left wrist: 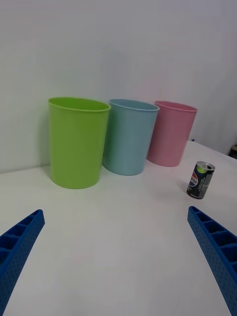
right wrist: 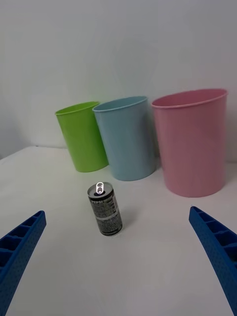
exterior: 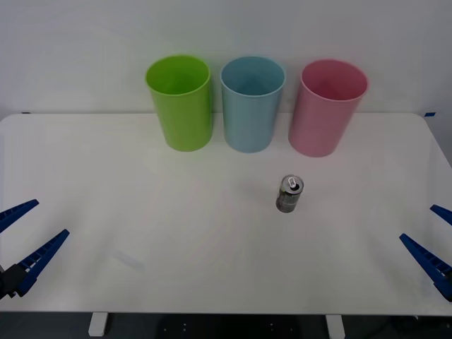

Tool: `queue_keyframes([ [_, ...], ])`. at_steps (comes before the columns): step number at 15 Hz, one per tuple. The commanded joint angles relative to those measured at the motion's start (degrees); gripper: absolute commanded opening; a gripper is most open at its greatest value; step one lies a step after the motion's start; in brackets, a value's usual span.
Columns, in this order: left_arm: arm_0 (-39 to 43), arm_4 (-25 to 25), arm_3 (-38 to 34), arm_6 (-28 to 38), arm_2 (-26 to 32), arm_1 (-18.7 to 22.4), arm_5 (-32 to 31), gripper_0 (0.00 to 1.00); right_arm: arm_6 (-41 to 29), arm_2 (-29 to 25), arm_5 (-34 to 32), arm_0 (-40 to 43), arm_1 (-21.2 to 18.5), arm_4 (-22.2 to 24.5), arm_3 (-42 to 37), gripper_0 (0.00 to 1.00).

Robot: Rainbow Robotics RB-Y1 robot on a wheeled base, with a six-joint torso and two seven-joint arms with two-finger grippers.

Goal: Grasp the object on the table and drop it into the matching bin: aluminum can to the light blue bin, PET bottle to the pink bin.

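A small aluminum can (exterior: 289, 194) (right wrist: 104, 209) (left wrist: 200, 179) with a shiny pull-tab top stands upright on the white table (exterior: 141, 212), a little right of centre. Behind it at the far edge stand the light blue bin (exterior: 252, 104) (right wrist: 125, 137) (left wrist: 129, 136) and, to its right, the pink bin (exterior: 327, 106) (right wrist: 193, 140) (left wrist: 173, 132). My left gripper (exterior: 20, 244) (left wrist: 116, 261) hangs open near the front left corner, far from the can. At the front right edge my right gripper (exterior: 436, 244) (right wrist: 116, 256) is open too, with nothing between its fingers.
A lime green bin (exterior: 180, 102) (right wrist: 82, 135) (left wrist: 77, 141) stands left of the light blue one; the three bins form a row along the table's far edge against a white wall. Bare tabletop lies between the can and both grippers.
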Motion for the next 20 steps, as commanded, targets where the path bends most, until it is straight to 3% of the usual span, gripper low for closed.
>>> queue_keyframes([
  [1,0.0,0.0,0.0,0.0,0.0,0.0,0.0,1.0,0.8,0.6,0.7,1.0,-0.1,0.0,0.0,1.0],
  [7,0.0,0.0,0.0,0.0,0.0,0.0,0.0,1.0,4.7,1.9,1.8,4.2,0.0,0.0,0.0,1.0],
  [10,0.0,0.0,0.0,0.0,0.0,0.0,0.0,1.0,11.0,3.2,3.9,5.1,0.0,0.0,0.0,1.0],
  [20,0.0,0.0,0.0,0.0,0.0,0.0,0.0,1.0,15.6,13.8,14.3,4.8,0.0,0.3,0.0,1.0],
])
